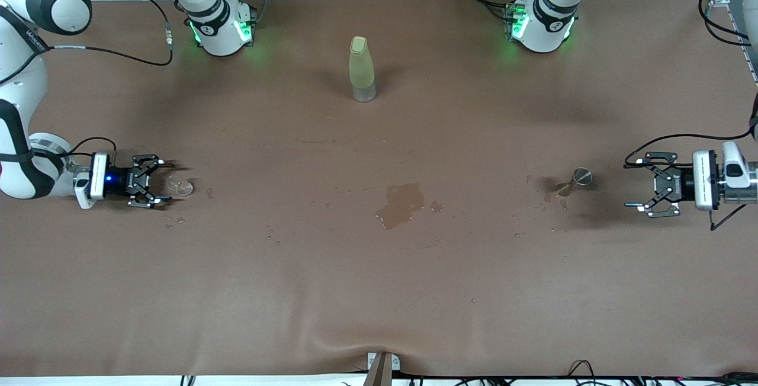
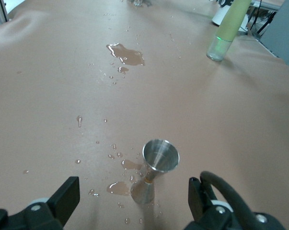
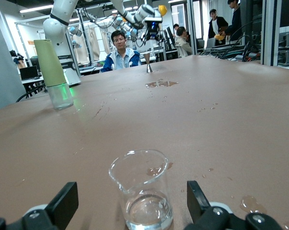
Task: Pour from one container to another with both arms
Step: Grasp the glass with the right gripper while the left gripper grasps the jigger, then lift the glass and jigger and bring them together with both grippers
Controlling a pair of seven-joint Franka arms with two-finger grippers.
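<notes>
Only up close, liquid in the clear cup (image 3: pixel 143 191).

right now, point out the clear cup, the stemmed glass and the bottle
clear cup (image 3: pixel 143 191), right wrist view, on its glass wall
stemmed glass (image 2: pixel 160 155), left wrist view, on its conical bowl
bottle (image 1: pixel 361 66), front view, on its yellow-green body
</notes>
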